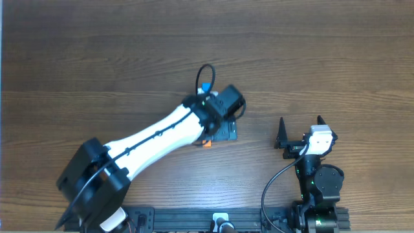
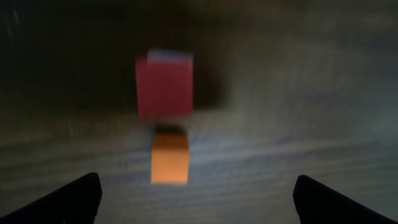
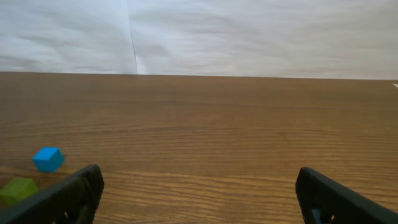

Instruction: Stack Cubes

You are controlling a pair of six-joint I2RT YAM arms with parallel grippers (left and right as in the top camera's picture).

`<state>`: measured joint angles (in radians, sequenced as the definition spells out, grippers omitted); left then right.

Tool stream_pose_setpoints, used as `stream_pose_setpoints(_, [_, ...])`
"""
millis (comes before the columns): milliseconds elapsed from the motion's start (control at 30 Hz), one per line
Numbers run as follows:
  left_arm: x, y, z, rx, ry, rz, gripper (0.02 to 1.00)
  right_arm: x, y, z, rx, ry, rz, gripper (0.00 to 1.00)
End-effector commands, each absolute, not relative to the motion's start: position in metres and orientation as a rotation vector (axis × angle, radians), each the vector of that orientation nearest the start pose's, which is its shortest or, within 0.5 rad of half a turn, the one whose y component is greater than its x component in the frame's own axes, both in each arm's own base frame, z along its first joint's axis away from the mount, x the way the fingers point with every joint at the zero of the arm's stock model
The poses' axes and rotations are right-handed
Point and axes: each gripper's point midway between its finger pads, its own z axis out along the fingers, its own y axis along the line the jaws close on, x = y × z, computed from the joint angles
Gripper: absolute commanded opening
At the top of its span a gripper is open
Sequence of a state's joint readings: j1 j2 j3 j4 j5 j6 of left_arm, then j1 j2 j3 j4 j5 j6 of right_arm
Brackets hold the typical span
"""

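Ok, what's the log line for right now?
left jaws: open over orange cube, red cube | right jaws: open, empty | blue cube, green cube: unstacked

**Setting:** robot test station, laboratory type.

**Evidence:**
- brown wood-grain counter [image 1: 97, 52]
- black mounting rail [image 1: 181, 217] along the counter's near edge, carrying both arm bases
- white-and-black jointed robot arm [image 1: 155, 139] at left
- black robot arm [image 1: 317, 178] at right, trailing a loose black cable [image 1: 264, 193]
- plain white sheet backdrop [image 3: 249, 31] at the far edge, with one vertical seam
- small blue cube [image 3: 48, 158] and small green cube [image 3: 18, 190] lying on the counter
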<state>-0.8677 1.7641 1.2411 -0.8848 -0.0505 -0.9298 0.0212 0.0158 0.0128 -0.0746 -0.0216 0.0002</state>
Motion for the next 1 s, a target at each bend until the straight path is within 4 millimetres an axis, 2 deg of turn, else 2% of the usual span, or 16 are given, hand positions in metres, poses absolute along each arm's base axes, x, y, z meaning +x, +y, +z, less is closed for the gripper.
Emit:
stream_pose_setpoints(33, [0.212,-0.254,0.042,-0.145,3.034,-0.132,0.996,0.246,0.012,0.157,-0.046,1.643,0.050,0.993])
stream_pose_setpoints(433, [0.218,-0.252,0.023,-0.130,3.012,-0.057,0.941,0.246,0.012,0.157,-0.046,1.643,0.050,0.991])
stream_pose_setpoints(600, [0.217,-0.250,0.015,-0.129,3.027,-0.029,0.803,0.246,0.012,0.157,-0.046,1.643,0.050,0.991])
stream_pose_setpoints(1000, [0.216,-0.250,0.008,-0.129,3.036,-0.009,0.601,0.246,0.012,0.157,-0.046,1.643,0.050,0.991])
